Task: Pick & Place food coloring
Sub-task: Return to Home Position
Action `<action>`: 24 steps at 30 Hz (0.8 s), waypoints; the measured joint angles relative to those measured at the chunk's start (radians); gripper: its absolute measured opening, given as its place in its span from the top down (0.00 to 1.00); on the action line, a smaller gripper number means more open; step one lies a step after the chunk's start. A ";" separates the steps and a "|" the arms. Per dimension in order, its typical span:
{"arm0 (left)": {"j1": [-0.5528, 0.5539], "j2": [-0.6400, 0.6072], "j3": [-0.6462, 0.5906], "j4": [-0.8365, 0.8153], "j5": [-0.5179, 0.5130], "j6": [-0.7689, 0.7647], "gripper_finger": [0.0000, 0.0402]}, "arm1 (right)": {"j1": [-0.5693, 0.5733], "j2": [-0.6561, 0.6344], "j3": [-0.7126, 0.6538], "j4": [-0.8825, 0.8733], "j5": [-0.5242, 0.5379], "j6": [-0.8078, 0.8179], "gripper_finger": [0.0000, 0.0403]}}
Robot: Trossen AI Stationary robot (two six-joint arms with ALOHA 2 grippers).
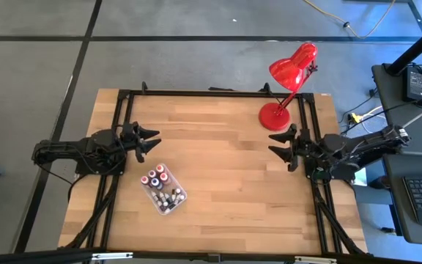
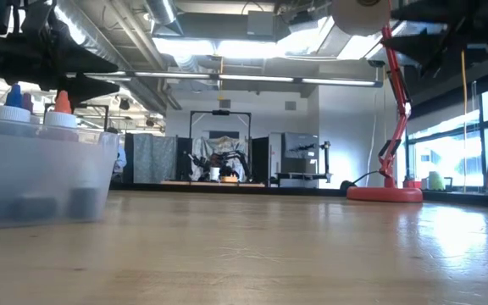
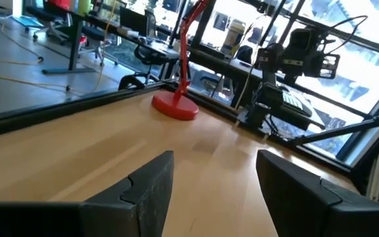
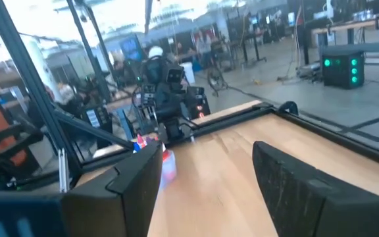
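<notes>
Several small food coloring bottles [image 1: 161, 188] with white, red and blue caps stand upright in a clear plastic tray [image 1: 181, 196] on the table's near left part. In the low view the tray [image 2: 36, 174] shows at the left with the caps [image 2: 61, 103] sticking up above its rim. My left gripper [image 1: 151, 139] hovers open at the left edge, just beyond the tray and pointing level toward the right. My right gripper [image 1: 278, 142] hovers open at the right edge, pointing level toward the left. Nothing lies between either pair of fingers [image 3: 151, 187] [image 4: 135, 181].
A red desk lamp [image 1: 290, 73] stands with its round base [image 1: 275, 116] on the table's far right, just beyond my right gripper. A black frame [image 1: 211, 93] runs round the wooden tabletop. Bare wood lies between the two grippers.
</notes>
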 joint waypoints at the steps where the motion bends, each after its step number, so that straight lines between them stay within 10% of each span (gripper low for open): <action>1: 0.000 0.000 0.000 -0.003 0.000 0.005 0.47 | 0.000 0.000 -0.035 0.055 0.000 0.000 0.41; 12: 0.000 0.002 0.000 -0.015 0.002 0.005 0.47 | 0.000 -0.132 -0.235 0.247 0.014 0.003 0.41; 24: 0.000 0.002 0.001 -0.014 0.005 0.005 0.48 | 0.000 -0.393 -0.222 -0.154 0.122 0.006 0.41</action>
